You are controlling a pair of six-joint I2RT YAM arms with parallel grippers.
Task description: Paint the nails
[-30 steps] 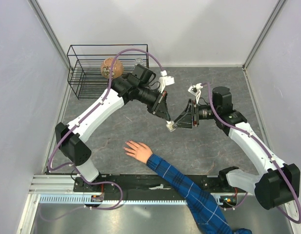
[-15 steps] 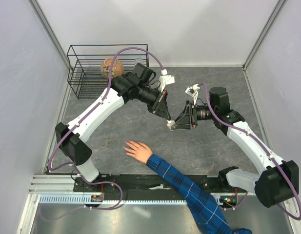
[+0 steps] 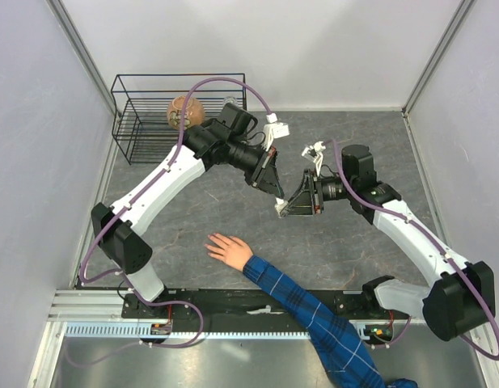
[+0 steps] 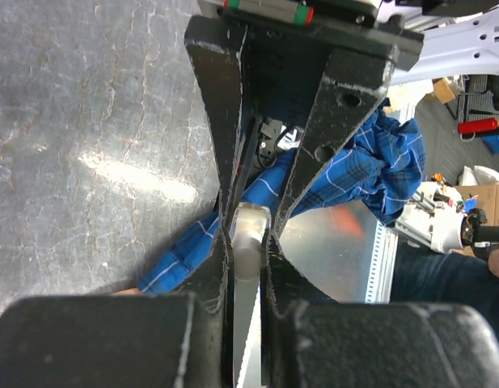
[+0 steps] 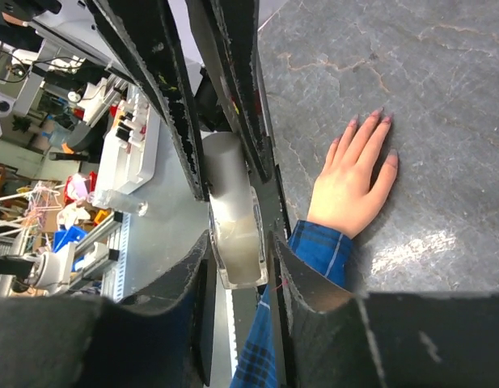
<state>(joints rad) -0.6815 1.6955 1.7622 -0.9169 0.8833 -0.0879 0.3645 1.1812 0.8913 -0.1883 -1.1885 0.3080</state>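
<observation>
while the nails lie on a flat hand by the tabletop's near edge, the left gripper pinches the white cap – the right gripper clamps the small clear bottle above mid-tabletop.

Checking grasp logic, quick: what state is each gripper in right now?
Left gripper: closed, fingers on the white cap.
Right gripper: closed, holding the small clear bottle.

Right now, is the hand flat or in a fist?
Flat. The hand lies on the table, fingers stretched out, nails up.
</observation>
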